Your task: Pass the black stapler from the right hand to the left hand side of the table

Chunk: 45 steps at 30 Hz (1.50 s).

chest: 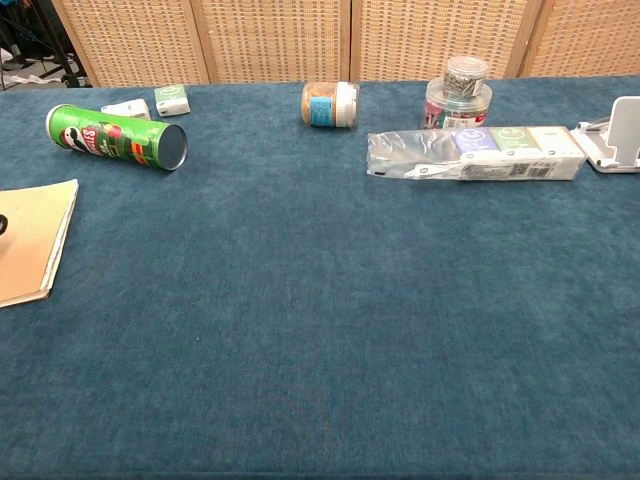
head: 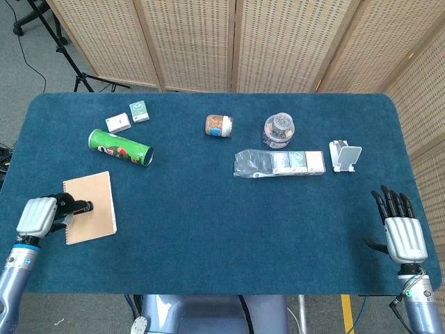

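The black stapler shows as a small dark piece in the curled fingers of my left hand. It lies over the left edge of a tan notebook at the table's front left. The fingers hide most of it. In the chest view only a dark sliver shows at the left border beside the notebook. My right hand rests at the table's front right edge, with its fingers stretched out and apart and nothing in them.
A green chip can lies on its side behind the notebook, with two small boxes beyond it. A small jar, a clear tub, a long plastic package and a white stand sit at the back right.
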Available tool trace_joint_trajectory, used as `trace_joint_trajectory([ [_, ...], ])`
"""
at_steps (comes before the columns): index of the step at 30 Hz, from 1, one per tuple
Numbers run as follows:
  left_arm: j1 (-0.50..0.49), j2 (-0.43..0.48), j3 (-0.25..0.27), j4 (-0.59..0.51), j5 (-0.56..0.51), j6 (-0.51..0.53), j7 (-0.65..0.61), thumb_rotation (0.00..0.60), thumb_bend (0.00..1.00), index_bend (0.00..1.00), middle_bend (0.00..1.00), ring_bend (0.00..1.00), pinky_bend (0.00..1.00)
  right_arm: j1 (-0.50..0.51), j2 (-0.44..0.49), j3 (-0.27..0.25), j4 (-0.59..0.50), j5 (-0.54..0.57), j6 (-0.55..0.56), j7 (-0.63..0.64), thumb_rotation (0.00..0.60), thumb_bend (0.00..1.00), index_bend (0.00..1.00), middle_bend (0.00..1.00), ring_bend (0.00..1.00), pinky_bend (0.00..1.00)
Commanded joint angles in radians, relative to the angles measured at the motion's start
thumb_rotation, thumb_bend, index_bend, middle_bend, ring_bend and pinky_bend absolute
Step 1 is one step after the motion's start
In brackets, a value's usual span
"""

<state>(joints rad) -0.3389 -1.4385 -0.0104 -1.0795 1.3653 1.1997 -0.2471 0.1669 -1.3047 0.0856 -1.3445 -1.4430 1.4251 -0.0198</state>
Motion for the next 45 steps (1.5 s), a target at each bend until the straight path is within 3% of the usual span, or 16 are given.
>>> trace_joint_trajectory([
  [1, -0.001, -0.048, 0.0, 0.052, 0.027, -0.006, -0.037, 0.6, 0.56, 0.68, 0.56, 0.5, 0.52, 0.0, 0.0, 0.002, 0.001, 0.001, -0.002, 0.001, 0.6, 0.03, 0.0, 0.0, 0.0, 0.02],
  [7, -0.011, -0.087, -0.008, 0.086, 0.052, 0.002, -0.047, 0.6, 0.55, 0.68, 0.56, 0.5, 0.52, -0.001, 0.0, 0.004, 0.003, 0.002, -0.004, 0.003, 0.6, 0.03, 0.0, 0.0, 0.0, 0.02],
  [15, -0.004, -0.105, -0.025, 0.095, 0.017, -0.025, 0.034, 0.6, 0.49, 0.68, 0.56, 0.49, 0.52, -0.002, 0.001, 0.009, 0.003, 0.006, -0.007, 0.009, 0.6, 0.03, 0.0, 0.0, 0.0, 0.02],
  [18, -0.003, -0.106, -0.027, 0.099, 0.003, -0.047, 0.064, 0.6, 0.42, 0.66, 0.46, 0.47, 0.51, -0.003, 0.002, 0.009, 0.002, 0.004, -0.006, 0.008, 0.6, 0.03, 0.0, 0.0, 0.0, 0.02],
  [19, -0.003, -0.105, -0.026, 0.098, 0.0, -0.055, 0.073, 0.6, 0.37, 0.6, 0.36, 0.4, 0.49, -0.003, 0.002, 0.009, 0.001, 0.004, -0.006, 0.007, 0.6, 0.03, 0.0, 0.0, 0.0, 0.02],
  [21, -0.005, -0.093, -0.022, 0.086, -0.017, -0.094, 0.105, 0.6, 0.26, 0.35, 0.15, 0.21, 0.37, -0.004, 0.002, 0.01, 0.0, 0.005, -0.005, 0.007, 0.6, 0.03, 0.0, 0.0, 0.0, 0.01],
  [22, -0.006, -0.089, -0.024, 0.079, -0.022, -0.102, 0.112, 0.6, 0.2, 0.18, 0.06, 0.1, 0.27, -0.004, 0.002, 0.011, -0.001, 0.005, -0.005, 0.007, 0.6, 0.03, 0.0, 0.0, 0.0, 0.02],
  [23, -0.007, -0.083, -0.026, 0.068, -0.03, -0.112, 0.121, 0.6, 0.14, 0.06, 0.0, 0.03, 0.19, -0.004, 0.002, 0.011, -0.001, 0.005, -0.005, 0.006, 0.6, 0.03, 0.0, 0.0, 0.0, 0.02],
  [25, -0.006, -0.074, -0.033, 0.052, -0.033, -0.11, 0.115, 0.6, 0.07, 0.0, 0.0, 0.0, 0.1, -0.005, 0.003, 0.011, -0.003, 0.004, -0.004, 0.006, 0.6, 0.03, 0.0, 0.0, 0.0, 0.02],
  [32, 0.021, -0.043, -0.041, 0.028, 0.023, -0.007, 0.014, 0.6, 0.02, 0.0, 0.0, 0.0, 0.02, -0.005, 0.003, 0.011, -0.006, 0.003, -0.007, 0.006, 0.6, 0.03, 0.0, 0.0, 0.0, 0.02],
  [38, 0.05, 0.046, -0.041, -0.072, 0.057, 0.07, -0.016, 0.6, 0.01, 0.0, 0.0, 0.0, 0.0, -0.006, 0.006, 0.012, -0.011, 0.001, -0.006, 0.009, 0.6, 0.03, 0.0, 0.0, 0.0, 0.02],
  [45, 0.123, 0.138, -0.042, -0.197, 0.105, 0.24, -0.015, 0.6, 0.0, 0.0, 0.0, 0.0, 0.0, -0.008, 0.01, 0.01, -0.024, -0.011, 0.006, 0.009, 0.6, 0.04, 0.0, 0.0, 0.0, 0.02],
])
